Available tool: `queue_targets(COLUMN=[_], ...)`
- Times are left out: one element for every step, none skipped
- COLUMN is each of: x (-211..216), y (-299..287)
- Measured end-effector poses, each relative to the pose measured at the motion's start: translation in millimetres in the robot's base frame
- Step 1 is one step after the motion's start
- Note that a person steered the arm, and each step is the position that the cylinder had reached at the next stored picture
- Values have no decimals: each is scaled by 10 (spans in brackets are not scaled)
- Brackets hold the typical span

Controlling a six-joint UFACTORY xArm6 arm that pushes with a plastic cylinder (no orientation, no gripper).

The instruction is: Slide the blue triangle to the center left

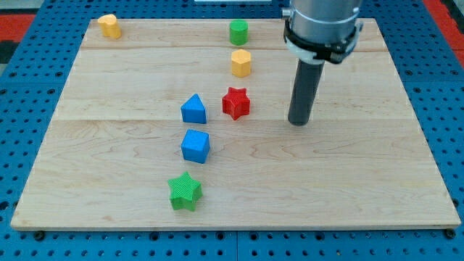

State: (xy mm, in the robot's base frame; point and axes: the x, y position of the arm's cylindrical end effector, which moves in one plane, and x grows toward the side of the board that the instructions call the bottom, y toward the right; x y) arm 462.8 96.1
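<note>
The blue triangle (pixel 193 109) lies near the middle of the wooden board (pixel 109 167), a little left of centre. My tip (pixel 298 122) rests on the board to the triangle's right, well apart from it. The red star (pixel 235 102) lies between my tip and the triangle, close to the triangle's right side. The blue cube (pixel 195 145) sits just below the triangle.
A green star (pixel 185 191) lies below the blue cube. A yellow hexagon (pixel 241 63) and a green cylinder (pixel 238 32) sit toward the view's top, above the red star. A yellow block (pixel 109 26) sits at the top left corner. Blue pegboard surrounds the board.
</note>
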Motion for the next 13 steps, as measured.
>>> queue_targets(x=[138,146,146,146,146,-32,-264,-340,-383,-414,-425,-573,-847], y=[-179,-179,-178,-649,-1148,-1329,-1334,-1868,-2414,-1843,-1673,-1493,-1521])
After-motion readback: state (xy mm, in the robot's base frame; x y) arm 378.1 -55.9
